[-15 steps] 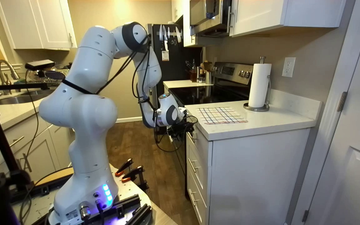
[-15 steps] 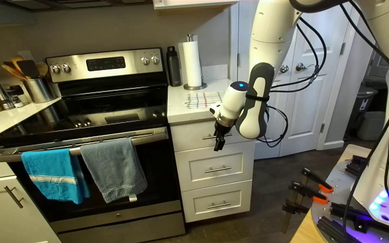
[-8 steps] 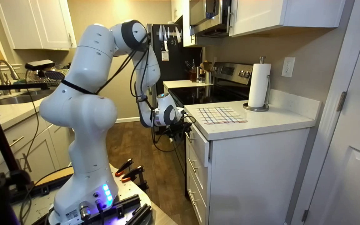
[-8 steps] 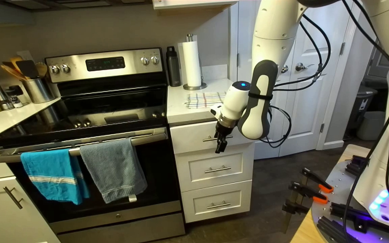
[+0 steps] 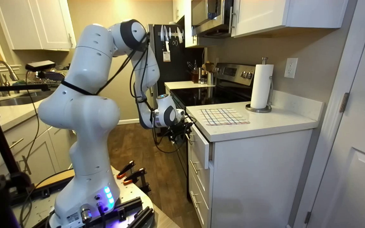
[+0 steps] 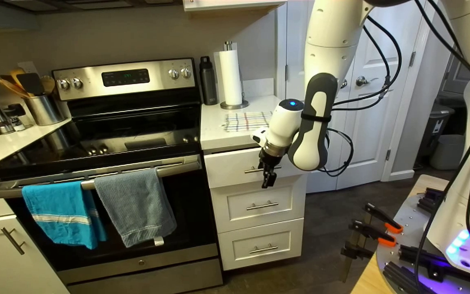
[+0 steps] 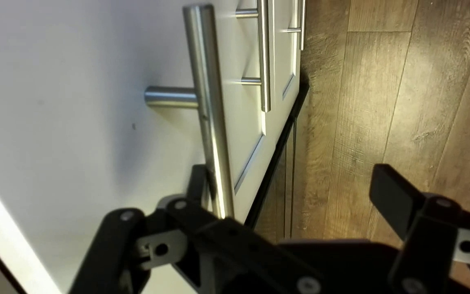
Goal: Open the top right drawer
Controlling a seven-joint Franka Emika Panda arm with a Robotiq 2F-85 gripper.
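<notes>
The top right drawer has a plain white front panel [image 5: 204, 152], which stands a little out from the cabinet with a dark gap behind it. The panel also shows in an exterior view [image 6: 227, 169] and fills the left of the wrist view [image 7: 72, 90]. Its tan wooden body is hidden. Its steel bar handle [image 7: 208, 98] runs down to the gripper. My gripper [image 7: 292, 181] is open. One finger is hooked behind the bar, between bar and panel; the other finger is well apart, over the floor. In an exterior view the gripper [image 6: 268, 175] points down at the handle.
Two lower white drawers [image 6: 259, 204] sit below, with steel handles. The counter [image 5: 265, 126] overhangs above, bearing a checked cloth [image 5: 222, 116] and a paper towel roll [image 5: 261, 85]. The stove [image 6: 137, 139] with two hanging towels stands beside the drawers.
The top drawer front has come out from the cabinet, opening a gap at its side. My gripper has moved away from the cabinet together with the handle.
</notes>
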